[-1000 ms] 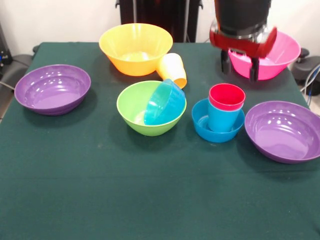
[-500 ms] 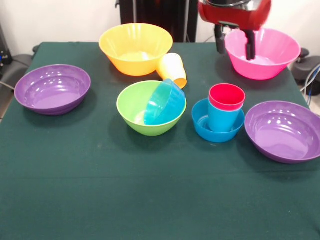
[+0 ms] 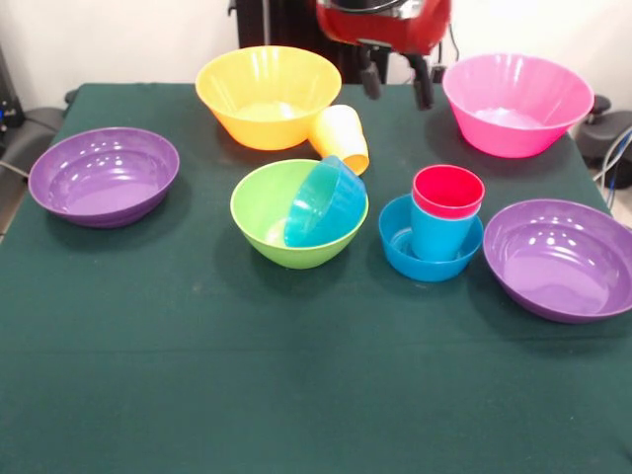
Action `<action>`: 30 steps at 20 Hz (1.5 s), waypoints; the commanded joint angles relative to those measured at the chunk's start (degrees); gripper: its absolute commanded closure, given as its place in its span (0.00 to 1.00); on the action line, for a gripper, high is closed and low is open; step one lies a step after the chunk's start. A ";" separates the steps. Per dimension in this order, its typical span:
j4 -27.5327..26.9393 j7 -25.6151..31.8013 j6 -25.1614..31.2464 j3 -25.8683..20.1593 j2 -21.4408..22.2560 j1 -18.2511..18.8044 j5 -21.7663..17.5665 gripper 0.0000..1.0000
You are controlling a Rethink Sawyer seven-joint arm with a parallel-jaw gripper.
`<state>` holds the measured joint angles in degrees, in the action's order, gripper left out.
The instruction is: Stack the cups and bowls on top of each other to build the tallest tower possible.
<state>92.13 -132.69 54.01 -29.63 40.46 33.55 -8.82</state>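
Observation:
The tower stands right of centre: a red cup (image 3: 447, 190) nested in a blue cup (image 3: 437, 238), upright in a small blue bowl (image 3: 397, 251). Beside it, a lime green bowl (image 3: 265, 215) holds a second small blue bowl (image 3: 326, 203), tilted on its edge. A yellow-orange cup (image 3: 342, 136) lies on its side against the large orange-yellow bowl (image 3: 267, 94). The large pink bowl (image 3: 515, 103) sits at the far right. My gripper (image 3: 396, 87) hangs open and empty above the table's far side, between the orange-yellow and pink bowls.
One wide purple bowl (image 3: 103, 176) rests at the left edge of the green table (image 3: 296, 385), another purple bowl (image 3: 559, 259) at the right edge next to the tower.
My gripper has swung left and risen, from just over the pink bowl's near rim to the gap between the two large bowls. No cup or bowl has moved.

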 commanded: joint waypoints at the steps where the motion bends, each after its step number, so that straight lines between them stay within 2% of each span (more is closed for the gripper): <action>1: 4.45 16.45 -5.94 -3.52 -5.20 0.11 -9.15 0.00; 9: 3.25 14.02 -11.44 -3.35 -8.62 -0.34 -14.10 0.00; 21: 1.95 11.64 -14.73 -3.38 -10.91 -0.78 -18.47 0.00; 30: 2.56 12.16 -12.84 -4.38 -10.20 0.80 -19.42 0.00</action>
<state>93.02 -131.42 42.77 -32.19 31.32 34.25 -24.36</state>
